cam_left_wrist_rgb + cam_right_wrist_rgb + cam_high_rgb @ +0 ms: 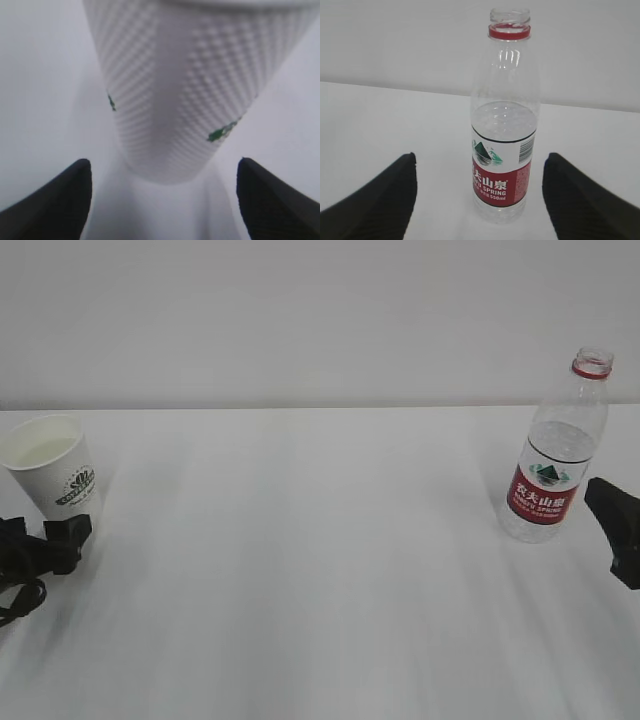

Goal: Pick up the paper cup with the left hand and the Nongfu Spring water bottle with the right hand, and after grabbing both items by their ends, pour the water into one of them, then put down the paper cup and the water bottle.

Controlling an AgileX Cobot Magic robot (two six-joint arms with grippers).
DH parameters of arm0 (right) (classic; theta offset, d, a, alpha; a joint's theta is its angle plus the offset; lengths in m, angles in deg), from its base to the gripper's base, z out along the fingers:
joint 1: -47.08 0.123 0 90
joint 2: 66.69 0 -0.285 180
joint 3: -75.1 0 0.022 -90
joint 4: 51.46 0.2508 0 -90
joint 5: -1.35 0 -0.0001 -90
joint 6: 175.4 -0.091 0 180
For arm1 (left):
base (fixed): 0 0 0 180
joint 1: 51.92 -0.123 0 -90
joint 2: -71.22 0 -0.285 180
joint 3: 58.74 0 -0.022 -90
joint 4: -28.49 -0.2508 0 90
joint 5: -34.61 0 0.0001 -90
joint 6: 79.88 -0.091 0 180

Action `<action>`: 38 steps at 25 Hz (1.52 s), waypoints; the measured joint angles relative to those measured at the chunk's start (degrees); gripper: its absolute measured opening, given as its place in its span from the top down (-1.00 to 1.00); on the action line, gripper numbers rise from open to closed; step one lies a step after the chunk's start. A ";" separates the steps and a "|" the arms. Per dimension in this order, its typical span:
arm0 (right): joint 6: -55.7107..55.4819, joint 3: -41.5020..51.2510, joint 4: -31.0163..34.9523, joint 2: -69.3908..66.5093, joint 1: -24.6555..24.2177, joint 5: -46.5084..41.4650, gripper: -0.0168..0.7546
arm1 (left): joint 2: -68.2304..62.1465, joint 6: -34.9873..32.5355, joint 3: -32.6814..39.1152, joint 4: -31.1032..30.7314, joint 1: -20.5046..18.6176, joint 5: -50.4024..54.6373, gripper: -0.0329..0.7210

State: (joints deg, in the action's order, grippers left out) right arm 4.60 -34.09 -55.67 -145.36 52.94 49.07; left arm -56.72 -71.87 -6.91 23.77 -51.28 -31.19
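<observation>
The paper cup (48, 468) stands upright on the white table at the far left, its green logo facing front. My left gripper (58, 540) sits low just in front of it, open. In the left wrist view the cup (170, 100) fills the top, its base just beyond the spread black fingertips (75, 190), untouched. The Nongfu Spring water bottle (553, 455) stands uncapped at the right, with water (505, 120) up to about the label's top. My right gripper (612, 515) is beside it, open; the bottle (502, 150) stands a little beyond its fingers (580, 195).
The white table (320, 570) stretches between cup and bottle, with a plain pale wall behind it. The cup is close to the left edge of the exterior view and the bottle close to the right.
</observation>
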 joint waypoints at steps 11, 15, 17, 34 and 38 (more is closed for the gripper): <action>0.00 0.00 -0.39 0.00 0.00 0.00 -0.57 | 7.89 0.00 4.76 -2.78 0.00 0.00 -0.80; 0.00 0.00 -0.39 0.00 0.00 0.09 -0.57 | 11.55 0.00 5.49 -2.92 0.00 -0.09 -0.77; 0.00 0.00 -0.39 0.00 0.00 0.13 -0.57 | 13.47 0.00 5.90 -2.92 0.00 -0.09 -0.76; -1.68 0.00 -0.39 8.06 0.00 0.48 -0.57 | 29.22 0.00 6.97 -2.92 0.00 -0.09 -0.68; -1.68 -0.76 -0.53 10.41 0.00 -2.15 -0.57 | 33.96 0.00 6.97 -2.92 0.00 0.56 -0.66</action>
State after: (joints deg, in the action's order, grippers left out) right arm 2.92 -34.85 -56.20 -134.95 52.94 46.92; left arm -22.76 -71.87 0.06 20.85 -51.28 -30.63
